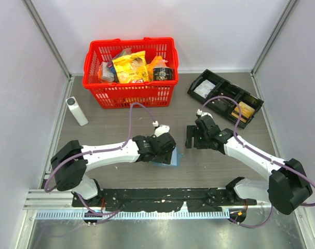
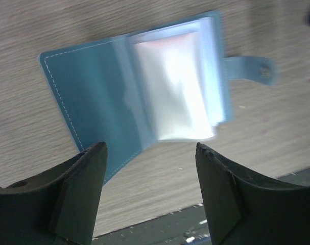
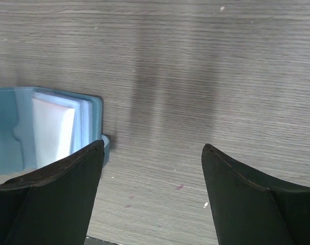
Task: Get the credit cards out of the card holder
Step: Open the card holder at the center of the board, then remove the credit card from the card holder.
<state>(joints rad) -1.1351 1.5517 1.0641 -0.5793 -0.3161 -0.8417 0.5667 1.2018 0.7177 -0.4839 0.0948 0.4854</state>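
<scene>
Dark fingers (image 2: 83, 194) of the left claw (image 2: 149, 150) fill the bottom of the left wrist view. They stand wide apart with nothing between them, and they do not touch anything. Just beyond them the card holder (image 2: 93, 97) lies open and flat on the grey wood-grain counter (image 2: 32, 30). Its long axis runs across the frame, tilted down to the left, and the fold runs roughly top to bottom. The blue cover is on the left, a stack of pale, glossy sleeves (image 2: 170, 87) is on the right, and the snap tab (image 2: 249, 69) points to the right edge. Whether a card sits in the sleeves cannot be told.

The right claw (image 3: 152, 148) is also spread wide and holds nothing, with bare counter between its fingers. A corner of the card holder (image 3: 12, 127) shows at the left of its view, partly behind the left finger.

From above, the left claw (image 1: 165, 148) hangs over the card holder (image 1: 171, 159) at the centre of the frame, and the right claw (image 1: 190, 137) is near it on the right. Farther back, a white cylinder (image 1: 77, 110) stands at the left. A red basket (image 1: 131, 93) of snack packs stands at upper centre. A black tray (image 1: 211, 78) sits at upper right, with a tan-gold credit card (image 1: 244, 110) in one of its right-hand compartments.
</scene>
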